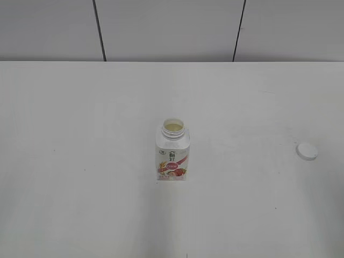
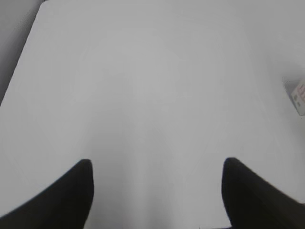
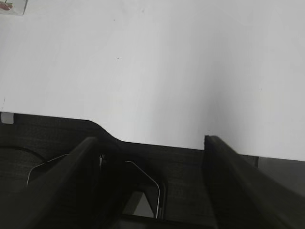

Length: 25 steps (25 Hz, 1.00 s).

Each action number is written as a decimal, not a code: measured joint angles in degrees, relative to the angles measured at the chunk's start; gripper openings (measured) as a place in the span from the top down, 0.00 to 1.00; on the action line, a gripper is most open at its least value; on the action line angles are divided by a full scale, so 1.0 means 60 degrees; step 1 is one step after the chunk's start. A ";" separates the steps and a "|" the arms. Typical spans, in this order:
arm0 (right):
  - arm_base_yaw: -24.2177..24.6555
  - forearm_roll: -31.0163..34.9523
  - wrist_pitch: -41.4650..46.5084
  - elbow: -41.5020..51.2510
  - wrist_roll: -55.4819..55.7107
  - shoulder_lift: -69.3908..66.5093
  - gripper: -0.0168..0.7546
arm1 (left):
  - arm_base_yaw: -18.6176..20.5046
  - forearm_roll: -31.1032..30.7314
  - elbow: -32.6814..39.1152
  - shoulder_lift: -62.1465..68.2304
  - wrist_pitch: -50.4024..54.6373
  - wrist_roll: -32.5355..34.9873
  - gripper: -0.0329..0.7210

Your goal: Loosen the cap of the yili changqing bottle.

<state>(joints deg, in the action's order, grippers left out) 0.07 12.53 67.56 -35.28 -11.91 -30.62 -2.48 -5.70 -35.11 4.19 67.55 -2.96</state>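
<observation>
The yili changqing bottle [image 1: 172, 153] stands upright in the middle of the white table, its neck open and uncapped. The white cap [image 1: 307, 151] lies flat on the table far to the bottle's right. Neither gripper shows in the exterior view. In the left wrist view my left gripper [image 2: 157, 164] is open and empty over bare table, with an edge of the bottle [image 2: 298, 95] at the far right. In the right wrist view my right gripper [image 3: 150, 140] is open and empty at the table's front edge, with a corner of the bottle [image 3: 12, 6] at the top left.
The white table [image 1: 80, 161] ends at a grey panelled wall [image 1: 172, 29] behind. In the right wrist view the table's near edge [image 3: 143, 140] drops onto dark floor and a metal frame.
</observation>
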 joint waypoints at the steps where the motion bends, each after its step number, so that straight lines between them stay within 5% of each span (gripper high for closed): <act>1: 0.0000 0.0005 -0.0102 0.0202 -0.0049 0.0253 0.29 | 0.0000 0.0042 0.0000 -0.0158 -0.0037 0.0029 0.28; 25: 0.0000 -0.0182 -0.0630 0.0878 -0.0313 0.5178 0.29 | 0.0000 0.0729 0.0874 -0.0770 -0.1088 0.0075 0.28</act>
<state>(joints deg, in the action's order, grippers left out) 0.07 11.44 63.79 -30.01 -13.79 0.45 -2.48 -1.33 -29.86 -0.43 61.03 -2.51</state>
